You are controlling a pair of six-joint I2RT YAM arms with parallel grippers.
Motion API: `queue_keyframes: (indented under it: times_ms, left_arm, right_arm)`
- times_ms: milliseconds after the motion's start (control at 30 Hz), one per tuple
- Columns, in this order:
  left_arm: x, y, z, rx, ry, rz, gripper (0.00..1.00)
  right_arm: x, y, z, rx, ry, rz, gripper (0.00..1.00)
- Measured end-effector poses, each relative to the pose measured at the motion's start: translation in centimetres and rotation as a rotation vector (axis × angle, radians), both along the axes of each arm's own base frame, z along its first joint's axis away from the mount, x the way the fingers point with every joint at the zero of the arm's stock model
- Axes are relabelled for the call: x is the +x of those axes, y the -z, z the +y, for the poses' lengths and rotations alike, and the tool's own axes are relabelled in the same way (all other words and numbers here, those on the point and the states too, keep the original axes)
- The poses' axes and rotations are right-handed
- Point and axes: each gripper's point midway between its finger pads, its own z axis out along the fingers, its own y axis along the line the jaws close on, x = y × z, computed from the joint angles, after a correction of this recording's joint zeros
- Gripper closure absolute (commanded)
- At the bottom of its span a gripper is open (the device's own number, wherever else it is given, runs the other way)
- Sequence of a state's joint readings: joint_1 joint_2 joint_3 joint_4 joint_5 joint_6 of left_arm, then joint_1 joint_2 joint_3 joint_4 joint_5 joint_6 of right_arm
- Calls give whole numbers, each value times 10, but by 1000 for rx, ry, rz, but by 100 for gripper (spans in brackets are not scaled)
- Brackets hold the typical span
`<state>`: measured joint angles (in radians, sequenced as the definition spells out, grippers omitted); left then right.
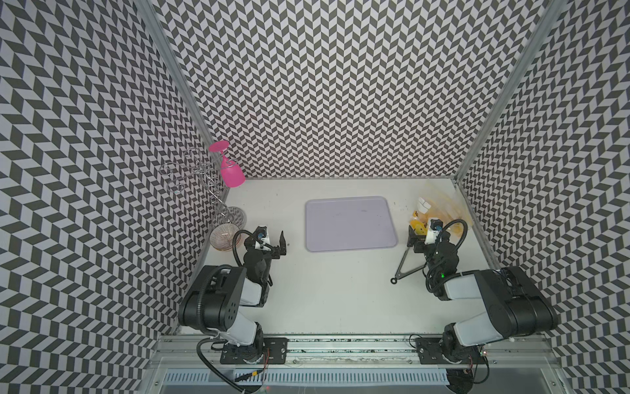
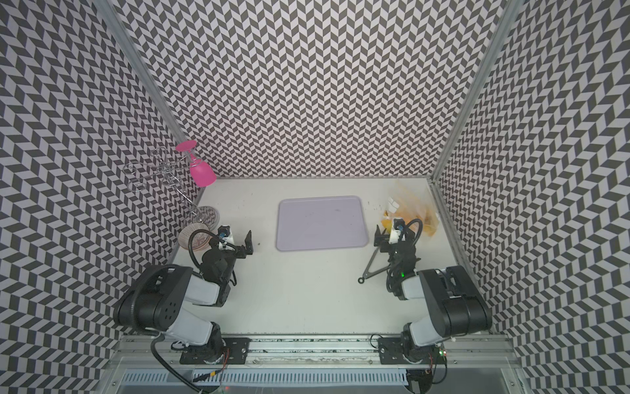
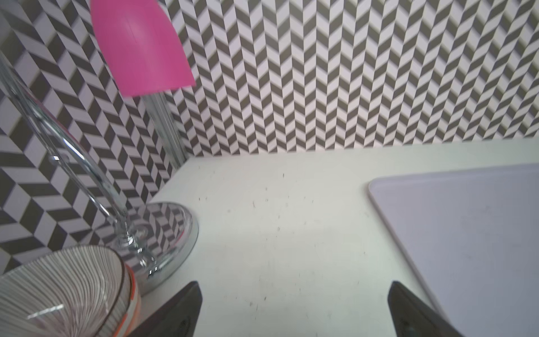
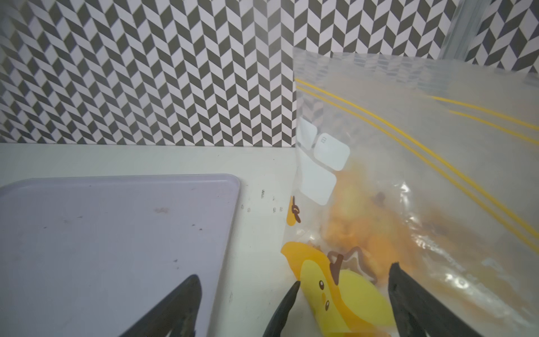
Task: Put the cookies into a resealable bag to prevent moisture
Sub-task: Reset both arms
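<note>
A clear resealable bag [image 1: 439,208] [image 2: 412,204] with yellow zip lines and a yellow chick print stands at the back right, against the wall. The orange cookies [image 4: 364,233] [image 1: 439,218] lie in a heap inside it, blurred by the plastic. My right gripper [image 1: 417,235] [image 2: 380,235] [image 4: 293,274] is open at the bag's lower near corner, with the chick-printed corner between its fingers and neither finger pressing on it. My left gripper [image 1: 272,240] [image 2: 238,238] [image 3: 294,284] stands open over bare table at the left, holding nothing.
A lilac tray [image 1: 351,223] [image 2: 320,221] [image 3: 466,233] [image 4: 87,233] lies bare between the arms. Black tongs [image 1: 402,266] [image 2: 370,269] lie on the table under the right arm. At the back left are a wire glass rack with a pink goblet [image 1: 228,167] and a striped bowl [image 1: 223,237].
</note>
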<state>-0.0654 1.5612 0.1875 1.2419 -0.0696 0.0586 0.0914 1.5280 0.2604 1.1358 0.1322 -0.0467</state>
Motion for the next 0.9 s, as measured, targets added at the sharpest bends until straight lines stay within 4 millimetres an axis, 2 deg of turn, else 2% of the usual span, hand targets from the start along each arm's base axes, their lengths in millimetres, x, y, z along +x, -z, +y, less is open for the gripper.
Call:
queue_keyframes:
  times_ms: [100, 233, 900]
  left_arm:
    - [7, -14, 3, -8, -2, -47, 1]
    - [15, -24, 6, -18, -8, -72, 0]
    - [15, -22, 6, -38, 27, -63, 0]
  right_arm:
    - [2, -1, -9, 17, 19, -8, 0]
    - [2, -3, -9, 28, 14, -19, 0]
    - [2, -4, -6, 35, -1, -20, 0]
